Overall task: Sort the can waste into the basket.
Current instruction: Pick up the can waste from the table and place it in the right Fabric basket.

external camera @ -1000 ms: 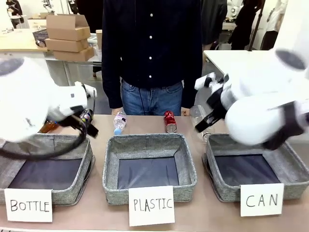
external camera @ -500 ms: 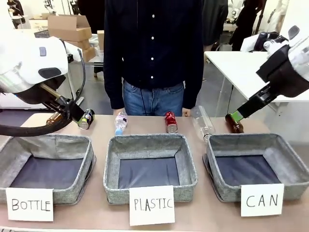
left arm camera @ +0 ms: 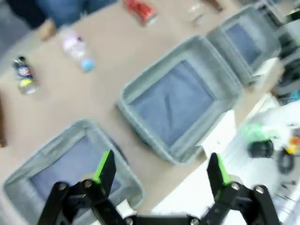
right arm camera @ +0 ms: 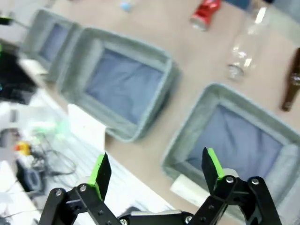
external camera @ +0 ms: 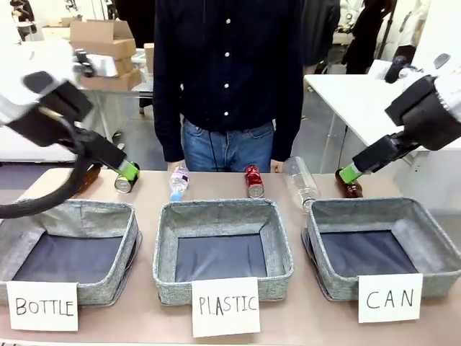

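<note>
**Red can (external camera: pixel 253 181) and black can (external camera: pixel 125 183) lie at far side of table (external camera: pixel 297 317), clear of spread jaws**

Both small metal cylinders rest on their sides along the tan table's far edge, in front of a standing person (external camera: pixel 227 72) in a dark buttoned shirt. The left jaws stand spread wide. From the front, one green pad (external camera: pixel 129 171) lines up just above the black can's silver end, yet the left wrist view puts that can well apart from them. The right jaws, equally wide, hang raised by the near side of the CAN basket (external camera: pixel 382 207), a shallow rectangle of grey woven fabric with dark lining and a white handwritten card (external camera: pixel 390 298). A clear plastic bottle (external camera: pixel 301 184) lies between the red can and that basket. A brown glass bottle (external camera: pixel 351 187) sits well apart from the right pad.
</note>
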Robot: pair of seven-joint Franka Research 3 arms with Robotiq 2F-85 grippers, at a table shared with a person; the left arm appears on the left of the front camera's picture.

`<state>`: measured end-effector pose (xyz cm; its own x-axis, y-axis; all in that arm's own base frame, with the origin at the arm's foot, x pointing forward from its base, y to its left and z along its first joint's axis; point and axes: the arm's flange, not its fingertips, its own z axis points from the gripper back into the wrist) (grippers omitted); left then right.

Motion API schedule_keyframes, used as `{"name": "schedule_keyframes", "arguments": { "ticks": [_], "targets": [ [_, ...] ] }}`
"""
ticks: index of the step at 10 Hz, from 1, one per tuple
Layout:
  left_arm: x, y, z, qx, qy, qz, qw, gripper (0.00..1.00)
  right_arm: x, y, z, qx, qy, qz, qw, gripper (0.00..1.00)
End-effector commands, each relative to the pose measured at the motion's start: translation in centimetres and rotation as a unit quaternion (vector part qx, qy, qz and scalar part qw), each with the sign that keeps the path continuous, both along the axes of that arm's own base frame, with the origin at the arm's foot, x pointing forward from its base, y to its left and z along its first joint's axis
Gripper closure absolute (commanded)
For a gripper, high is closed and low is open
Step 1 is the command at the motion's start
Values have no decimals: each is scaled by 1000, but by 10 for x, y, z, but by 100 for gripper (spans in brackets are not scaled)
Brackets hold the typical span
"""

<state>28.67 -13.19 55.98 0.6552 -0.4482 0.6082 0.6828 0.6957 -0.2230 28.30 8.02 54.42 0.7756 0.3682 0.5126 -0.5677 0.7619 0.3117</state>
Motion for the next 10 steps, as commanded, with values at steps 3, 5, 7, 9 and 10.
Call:
{"name": "schedule_keyframes", "arguments": {
  "ticks": [3,5,7,9,10],
  "targets": [
    [2,135,-89,-404,194,-6,894,0,10,-99,-30,422,247,-45,871,0],
    [29,138,-124,-463,238,-13,854,0,18,-115,-31,450,245,-78,855,0],
    [64,116,-136,-424,246,4,872,0,22,-117,-23,413,210,-149,874,0],
    [46,168,-101,-449,198,-32,871,0,12,-128,-37,419,223,-38,879,0],
    [46,168,-101,-449,198,-32,871,0,12,-128,-37,419,223,-38,879,0]
  ]
}}
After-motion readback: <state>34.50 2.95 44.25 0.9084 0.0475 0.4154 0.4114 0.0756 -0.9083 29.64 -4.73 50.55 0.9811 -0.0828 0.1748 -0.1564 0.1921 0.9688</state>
